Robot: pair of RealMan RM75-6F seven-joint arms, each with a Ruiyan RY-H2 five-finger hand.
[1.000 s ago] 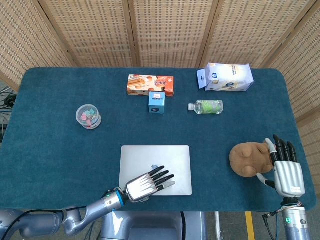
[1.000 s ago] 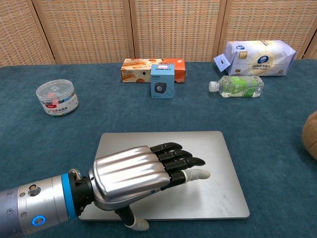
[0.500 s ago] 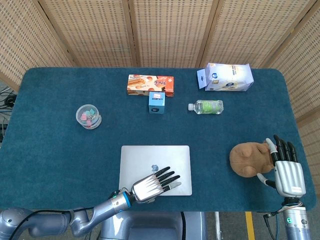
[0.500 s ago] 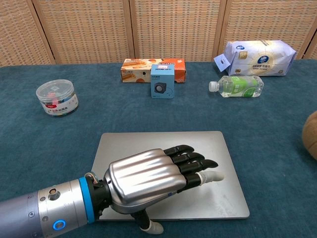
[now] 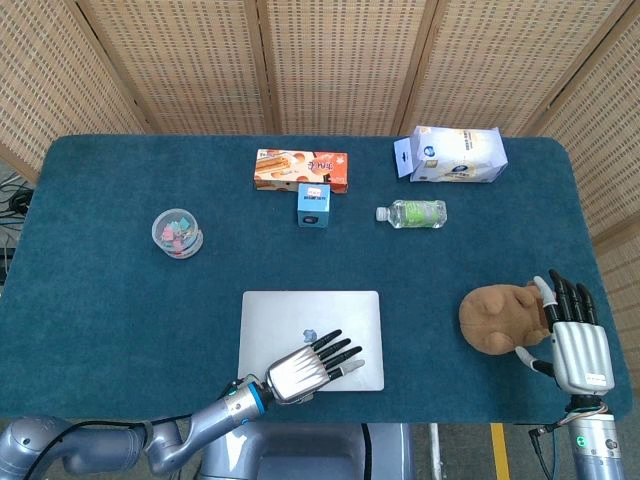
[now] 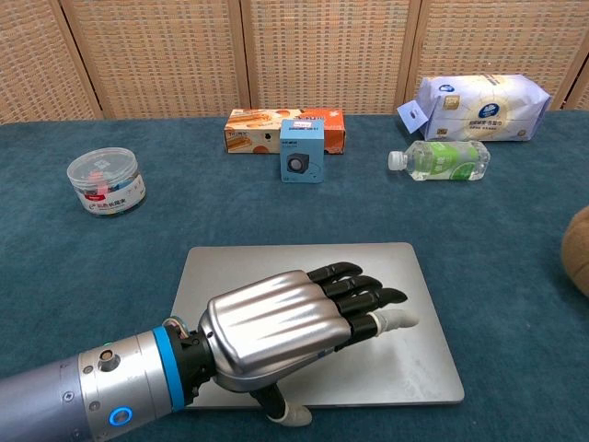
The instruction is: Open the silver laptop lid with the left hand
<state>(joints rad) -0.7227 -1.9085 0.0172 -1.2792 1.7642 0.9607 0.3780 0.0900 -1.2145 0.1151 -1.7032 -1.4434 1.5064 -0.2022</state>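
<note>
Silver and still flat shut, the laptop (image 5: 311, 340) lies on the blue table cloth (image 5: 100, 300) at the near edge of the table, directly in front of the robot. The left hand (image 6: 285, 322) is stretched out over the front half of the lid, palm down, fingers extended and a little apart, grasping nothing; its thumb (image 6: 287, 412) hangs below the palm just at the near edge of the laptop. Whether the fingertips rest on the lid or float slightly above it cannot be told from either view.

The step in hand looks like the approach — getting the hand placed at the front lip before any lifting starts. No gap shows between lid and base, so the opening itself is not begun.

The next move calls for a purchase on the front edge: thumb or fingertips hooked under the lip, then a lift that swings the lid up and back toward the far side, with the base staying put on the cloth. A thin lip and broad fingers make slipping off the likely trouble.

The right hand (image 5: 575, 340) stands at the right edge of the table, fingers straight and holding nothing, just beside a brown plush toy (image 5: 497, 318). Farther back sit a clear tub of small coloured items (image 5: 177, 233), a biscuit box (image 5: 301, 170), a small blue box (image 5: 314, 204), a green bottle on its side (image 5: 412, 213) and a white pack of tissues (image 5: 452, 154) — all well apart from the laptop.
</note>
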